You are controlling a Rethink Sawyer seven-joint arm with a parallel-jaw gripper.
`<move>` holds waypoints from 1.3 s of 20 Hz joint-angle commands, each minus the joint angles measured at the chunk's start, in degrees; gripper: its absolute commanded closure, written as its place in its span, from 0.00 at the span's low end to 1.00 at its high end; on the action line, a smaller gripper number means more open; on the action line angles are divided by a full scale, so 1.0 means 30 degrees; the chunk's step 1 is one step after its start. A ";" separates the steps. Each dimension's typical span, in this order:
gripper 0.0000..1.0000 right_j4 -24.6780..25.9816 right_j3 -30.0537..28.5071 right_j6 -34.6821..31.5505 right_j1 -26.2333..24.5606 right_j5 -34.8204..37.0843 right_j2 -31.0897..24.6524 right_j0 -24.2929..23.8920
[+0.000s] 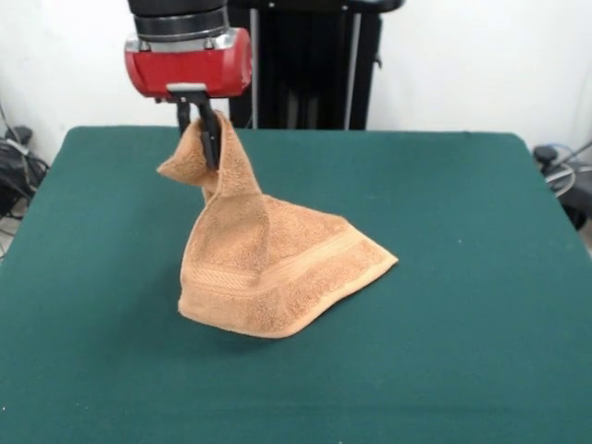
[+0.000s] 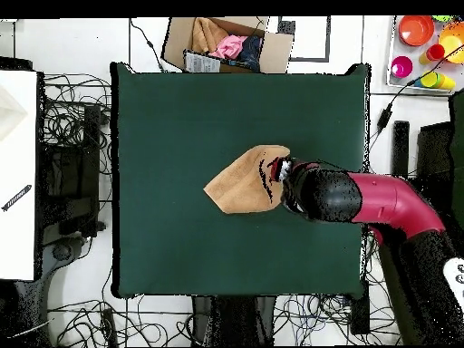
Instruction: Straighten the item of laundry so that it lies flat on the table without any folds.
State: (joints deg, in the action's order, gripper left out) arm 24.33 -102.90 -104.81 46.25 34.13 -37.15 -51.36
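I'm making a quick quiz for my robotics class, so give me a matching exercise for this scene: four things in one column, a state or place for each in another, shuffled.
Things:
1. towel
2. gripper
3. table
4. cardboard box

States or places:
A. off the table, clothes inside
B. dark green, bearing the cloth
C. one corner lifted, the rest resting on the table
D. shut on a cloth corner

Pairs: 1-C, 2-D, 3-B, 4-A

So one cam sits low across the table (image 1: 462, 277), fairly close, looking slightly down along it toward the white back wall. The other hangs high overhead, straight down, catching the whole table (image 2: 181, 136) plus the cabled floor around it. Both share the green tabletop.
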 commanded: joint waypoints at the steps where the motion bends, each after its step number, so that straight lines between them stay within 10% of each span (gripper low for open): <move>1: 1.00 0.1041 -0.0066 0.3286 -0.0309 0.0292 -0.1212 -0.0405; 8: 1.00 0.2683 -0.0562 0.2377 -0.1299 -0.1676 -0.0541 -0.0608; 9: 0.00 0.3088 -0.0621 0.2208 -0.1250 -0.1763 -0.0533 -0.0576; 16: 0.00 0.3411 -0.1302 0.1002 0.2364 -0.1423 0.0225 0.0040; 26: 0.00 -0.0328 0.1920 0.6696 0.5334 0.7145 -0.1997 -0.1959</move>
State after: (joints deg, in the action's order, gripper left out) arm 26.47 -100.93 -103.91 57.39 42.30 -38.54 -56.37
